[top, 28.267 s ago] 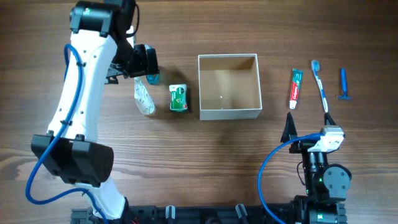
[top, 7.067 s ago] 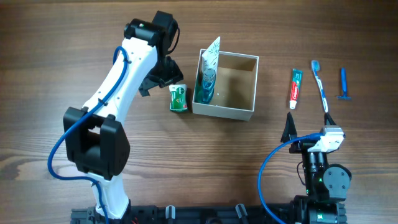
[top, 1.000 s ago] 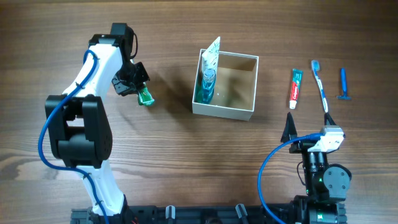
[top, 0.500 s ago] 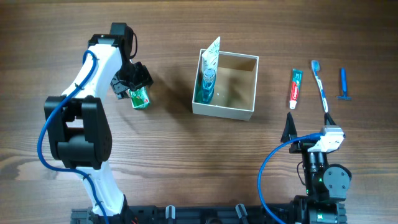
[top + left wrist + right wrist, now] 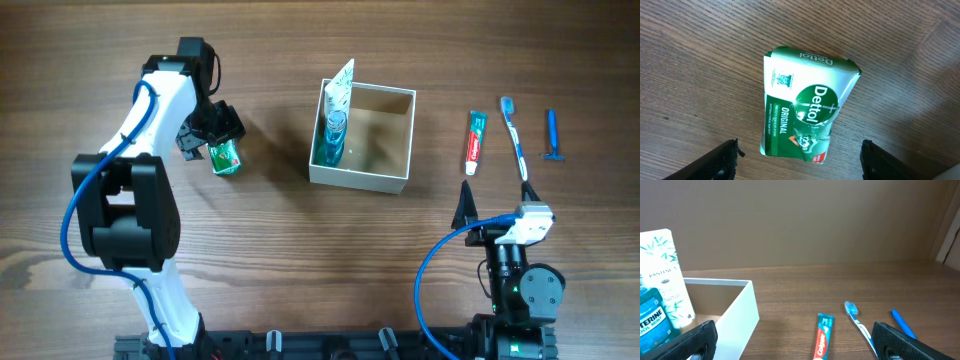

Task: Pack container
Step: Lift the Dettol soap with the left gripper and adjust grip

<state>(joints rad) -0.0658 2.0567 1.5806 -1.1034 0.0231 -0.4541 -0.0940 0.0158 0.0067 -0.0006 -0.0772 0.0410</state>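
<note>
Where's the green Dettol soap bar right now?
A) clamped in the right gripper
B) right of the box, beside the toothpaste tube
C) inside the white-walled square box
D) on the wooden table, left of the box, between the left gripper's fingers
D: the green Dettol soap bar lies on the wooden table, well left of the white-walled square box, with the left gripper open around it and not clamped.

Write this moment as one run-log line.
left gripper open over soap | soap on table, outside container | right gripper open, holding nothing
</note>
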